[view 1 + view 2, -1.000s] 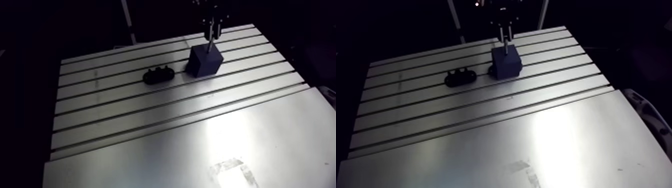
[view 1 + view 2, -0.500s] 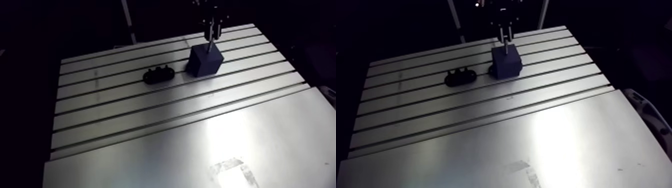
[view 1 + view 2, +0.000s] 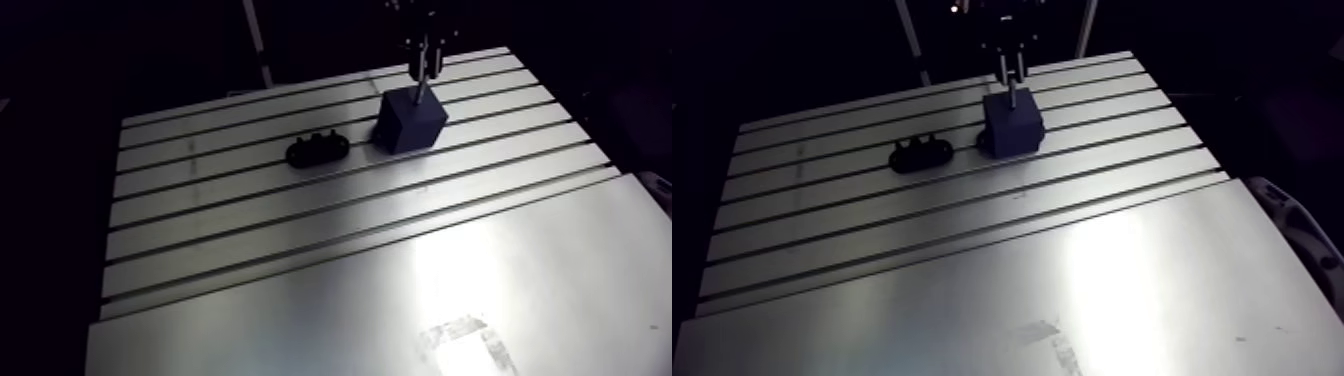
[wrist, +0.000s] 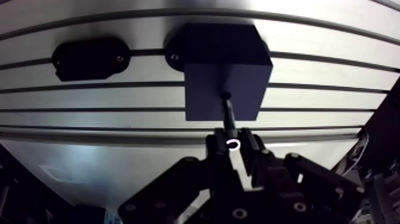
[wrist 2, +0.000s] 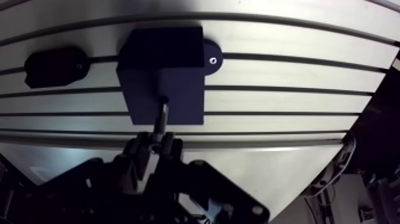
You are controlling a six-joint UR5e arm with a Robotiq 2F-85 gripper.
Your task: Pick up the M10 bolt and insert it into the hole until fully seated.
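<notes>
Wrist view showed the gripper clenched on the head end of the M10 bolt, its tip at the hole in the dark block near the table's far edge; judged stiff, light and smooth, best held by the head.

Black, seemingly screw-dotted jaws

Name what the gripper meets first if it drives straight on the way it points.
The dark block: the gripper, shut on the bolt, points at its top hole; the bolt's tip seems to be in it.
</notes>
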